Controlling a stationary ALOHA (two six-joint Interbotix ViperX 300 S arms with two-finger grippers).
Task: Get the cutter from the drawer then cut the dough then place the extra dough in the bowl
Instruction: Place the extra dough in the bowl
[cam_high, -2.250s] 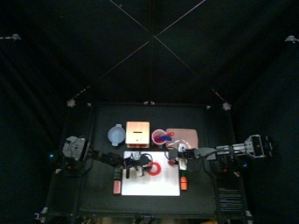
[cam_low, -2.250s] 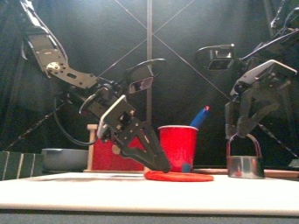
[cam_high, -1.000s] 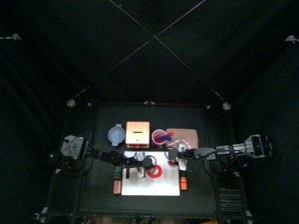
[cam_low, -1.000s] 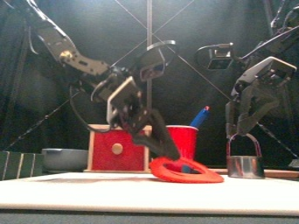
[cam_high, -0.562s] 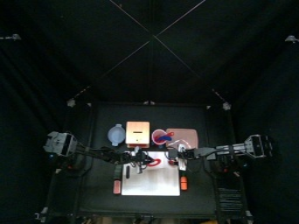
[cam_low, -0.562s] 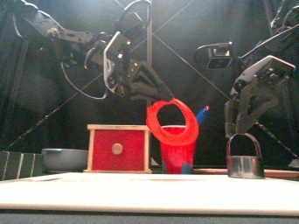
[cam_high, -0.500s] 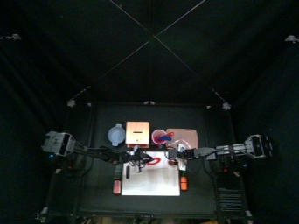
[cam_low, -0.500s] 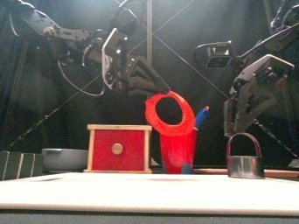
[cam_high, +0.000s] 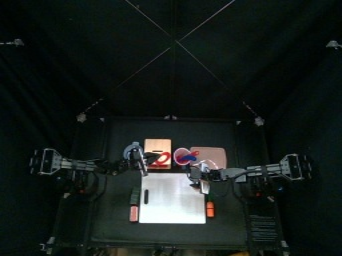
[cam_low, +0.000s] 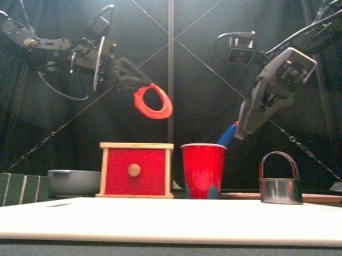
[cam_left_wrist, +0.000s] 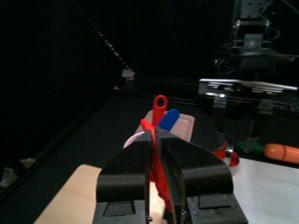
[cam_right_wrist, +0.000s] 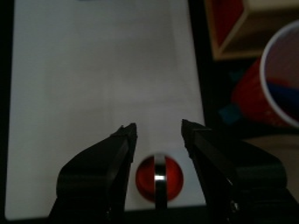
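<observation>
Down at the lower left of the front view sits the blue-grey bowl (cam_low: 74, 181), its inside hidden from that side. At upper left, the left gripper (cam_low: 131, 83) is clamped tight on a red dough ring (cam_low: 152, 101), which hangs in the air above the wooden box (cam_low: 135, 170). At centre, the red cup (cam_low: 205, 170) holds a blue toy knife (cam_low: 230, 132). At upper right, the right gripper (cam_right_wrist: 158, 131) hovers with jaws parted and empty. Below it, the cutter (cam_low: 278, 180) stands on the white cutting board (cam_right_wrist: 105, 79) with red dough inside its ring.

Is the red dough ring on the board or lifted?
Lifted: the left gripper holds the dough ring higher than the wooden box.
</observation>
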